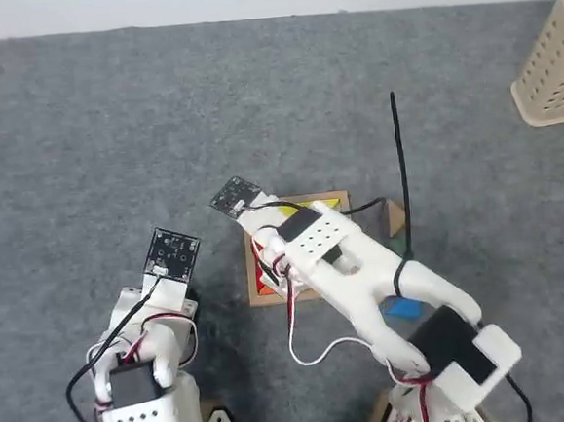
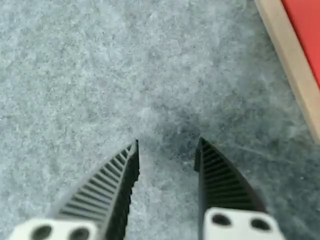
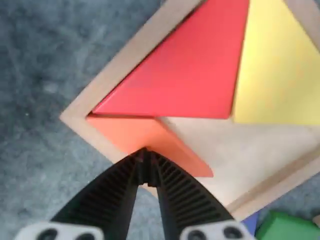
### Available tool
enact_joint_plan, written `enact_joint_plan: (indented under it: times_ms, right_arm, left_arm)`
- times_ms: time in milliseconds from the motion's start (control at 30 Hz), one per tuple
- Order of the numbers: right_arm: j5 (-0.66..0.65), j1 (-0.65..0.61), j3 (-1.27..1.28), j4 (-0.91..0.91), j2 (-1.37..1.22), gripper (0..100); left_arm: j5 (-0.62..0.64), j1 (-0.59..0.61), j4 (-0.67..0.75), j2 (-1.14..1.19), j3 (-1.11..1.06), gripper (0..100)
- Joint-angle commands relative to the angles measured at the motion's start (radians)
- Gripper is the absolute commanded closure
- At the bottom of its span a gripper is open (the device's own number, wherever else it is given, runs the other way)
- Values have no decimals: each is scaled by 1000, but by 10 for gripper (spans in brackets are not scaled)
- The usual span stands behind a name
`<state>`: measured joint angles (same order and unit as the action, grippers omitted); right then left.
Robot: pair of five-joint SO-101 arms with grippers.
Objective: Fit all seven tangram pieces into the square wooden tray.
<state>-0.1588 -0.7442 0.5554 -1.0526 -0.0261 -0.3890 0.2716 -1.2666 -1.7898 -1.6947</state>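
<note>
The square wooden tray (image 3: 82, 122) holds a large red triangle (image 3: 190, 75), a large yellow triangle (image 3: 280, 75) and a smaller orange parallelogram (image 3: 150, 135) lying in its corner. My right gripper (image 3: 146, 156) is shut, its tips resting against the orange parallelogram's edge at the tray rim. In the high view the right arm (image 1: 345, 265) covers most of the tray (image 1: 251, 272). My left gripper (image 2: 167, 147) is open over bare grey carpet, holding nothing, with the tray's rim (image 2: 290, 55) and the red triangle (image 2: 305, 20) just beyond it.
A blue piece (image 1: 402, 307) and a tan piece (image 1: 395, 217) lie on the carpet beside the tray, under the right arm. A green piece (image 3: 290, 225) sits next to the blue one (image 3: 250, 222). A perforated beige basket (image 1: 553, 53) stands at the far right.
</note>
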Motion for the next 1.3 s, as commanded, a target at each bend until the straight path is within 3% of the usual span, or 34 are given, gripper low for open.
enact_joint_plan:
  times_ms: [0, 367, 533, 667, 800, 1067, 1267]
  right_arm:
    - [-14, 41, -48, -81, 105, 988]
    - [-25, 360, -63, -265, 332, 982]
    - [-129, 516, -32, -294, 295, 856]
    - [-155, 526, 32, -197, 257, 837]
    - [-74, 544, -3, -133, 196, 835]
    - [9, 608, -354, -217, -108, 779]
    - [6, 618, -440, -214, -265, 767]
  left_arm:
    - [6, 0, -3, -11, 7, 824]
    - [6, 0, -3, -11, 7, 824]
    - [6, 0, -3, -11, 7, 824]
    - [6, 0, -3, -11, 7, 824]
    - [6, 0, -3, -11, 7, 824]
    - [6, 0, -3, -11, 7, 824]
    - [6, 0, -3, -11, 7, 824]
